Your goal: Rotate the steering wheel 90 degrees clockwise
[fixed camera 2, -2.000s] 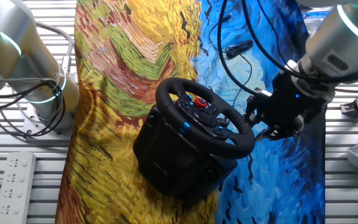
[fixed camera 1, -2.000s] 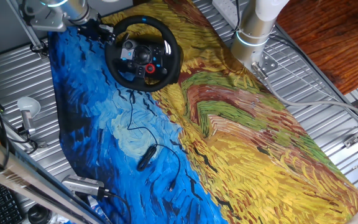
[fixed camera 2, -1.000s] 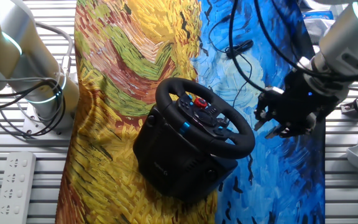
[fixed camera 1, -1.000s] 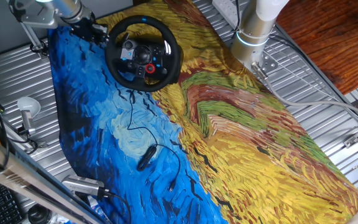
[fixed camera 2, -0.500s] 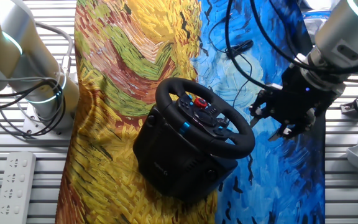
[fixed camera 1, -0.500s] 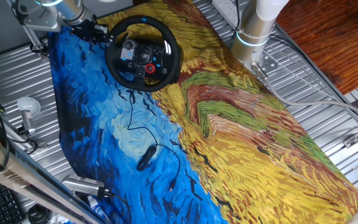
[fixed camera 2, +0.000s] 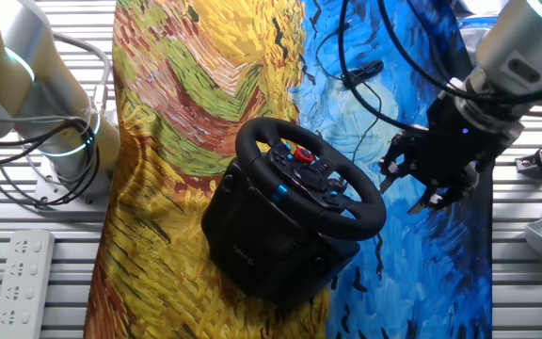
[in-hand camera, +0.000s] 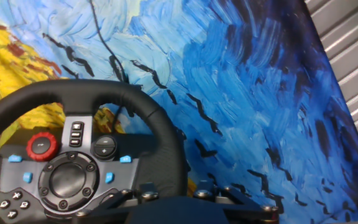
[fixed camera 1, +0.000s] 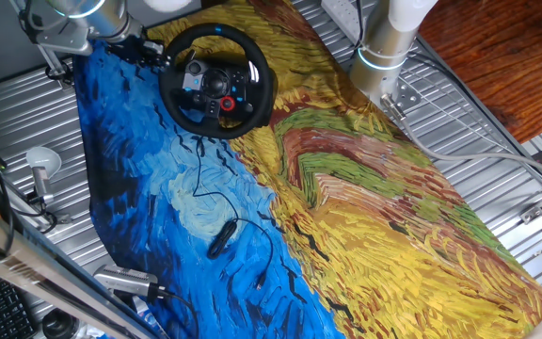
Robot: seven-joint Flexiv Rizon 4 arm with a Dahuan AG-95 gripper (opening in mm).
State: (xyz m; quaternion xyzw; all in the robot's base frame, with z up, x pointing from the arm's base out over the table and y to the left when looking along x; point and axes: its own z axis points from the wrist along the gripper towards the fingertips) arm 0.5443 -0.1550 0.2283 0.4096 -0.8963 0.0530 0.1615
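Observation:
The steering wheel (fixed camera 1: 217, 80) is black with a thick rim, a grey hub and a red button. It stands on its black base on the painted cloth (fixed camera 1: 346, 217). In the other fixed view it (fixed camera 2: 309, 179) tilts toward the blue side. My gripper (fixed camera 2: 412, 188) hangs just beside the rim's right side, a small gap away, with its fingers spread and nothing in them. It is at the wheel's upper left in one fixed view (fixed camera 1: 149, 49). The hand view shows the rim and hub (in-hand camera: 73, 162) close up; the fingertips are out of its sight.
A small black oval device (fixed camera 1: 220, 238) with a thin cable lies on the blue cloth, also seen far back (fixed camera 2: 360, 73). A second arm's base (fixed camera 2: 55, 122) stands on the metal table beside the yellow cloth. A white power strip (fixed camera 2: 22, 273) lies near it.
Over two seconds my gripper drew a little away from the rim, then came slightly back and stayed beside it. The wheel has not turned.

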